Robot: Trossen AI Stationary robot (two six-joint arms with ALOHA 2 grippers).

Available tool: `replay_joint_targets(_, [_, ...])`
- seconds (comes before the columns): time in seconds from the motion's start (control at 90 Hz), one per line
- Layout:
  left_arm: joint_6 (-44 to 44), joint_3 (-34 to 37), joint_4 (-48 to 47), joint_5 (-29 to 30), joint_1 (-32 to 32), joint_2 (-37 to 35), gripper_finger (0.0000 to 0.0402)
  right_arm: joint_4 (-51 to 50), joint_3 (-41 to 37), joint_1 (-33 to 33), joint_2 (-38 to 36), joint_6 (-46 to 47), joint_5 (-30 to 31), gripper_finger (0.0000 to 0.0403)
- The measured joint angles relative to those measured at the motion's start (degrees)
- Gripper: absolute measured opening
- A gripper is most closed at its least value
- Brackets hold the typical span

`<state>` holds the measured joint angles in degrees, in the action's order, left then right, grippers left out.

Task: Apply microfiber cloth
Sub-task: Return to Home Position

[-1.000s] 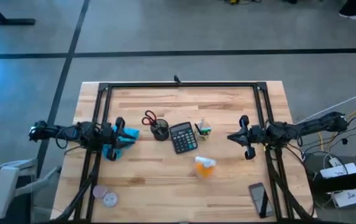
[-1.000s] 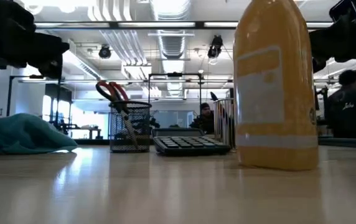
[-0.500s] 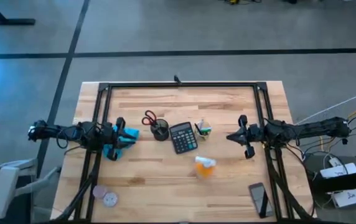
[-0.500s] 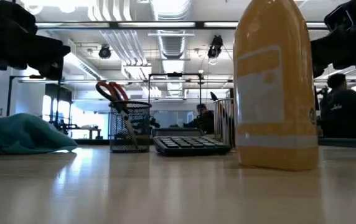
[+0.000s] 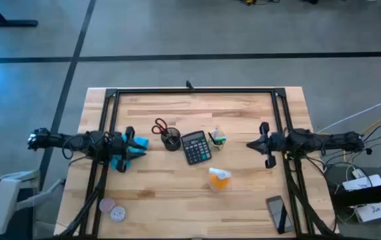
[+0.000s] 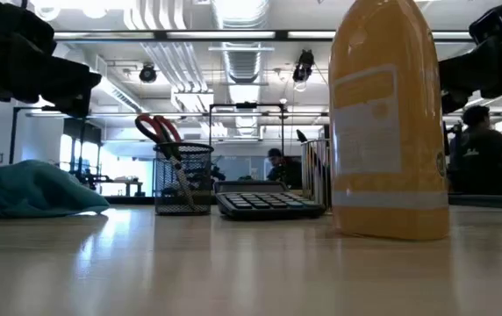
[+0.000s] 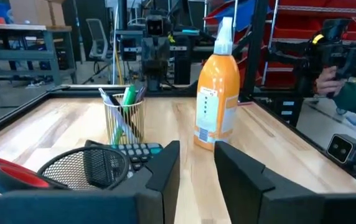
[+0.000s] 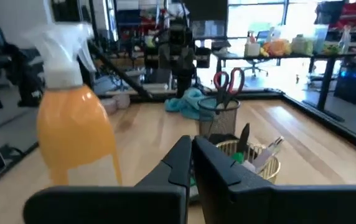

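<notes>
From above, the microfiber cloth [image 5: 140,143] lies bunched at the 9 o'clock side of the table [image 5: 170,200], partly hidden under the left gripper [image 5: 132,144]. The right gripper [image 5: 252,144] hovers at 3 o'clock, apart from the wire pen cup [image 5: 217,139]. The mesh cup [image 5: 171,141], calculator [image 5: 196,147] and orange spray bottle [image 5: 218,179] crowd the middle. The cellphone [image 5: 277,212] lies near the 5 o'clock corner. Bare wood runs along the 12 o'clock edge.

At table level, the cloth sits at 9 o'clock of the mesh cup with a gap between them, and the left gripper hangs clear above it.

The left wrist view shows its fingers [image 7: 165,168] slightly parted and empty, with bare table ahead toward the bottle.

The right wrist view shows its fingers [image 8: 181,158] pressed together, holding nothing. The cloth lies beyond the mesh cup.
</notes>
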<state>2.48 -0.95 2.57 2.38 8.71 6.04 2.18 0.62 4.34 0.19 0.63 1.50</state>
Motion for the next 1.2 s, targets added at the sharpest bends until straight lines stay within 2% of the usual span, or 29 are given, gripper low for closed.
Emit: replay_joint_targets(1.2, [0.0,-0.04,0.45,0.03,0.0,7.83,0.0126,0.08,0.0,0.0,1.4,-1.23,0.02,0.0])
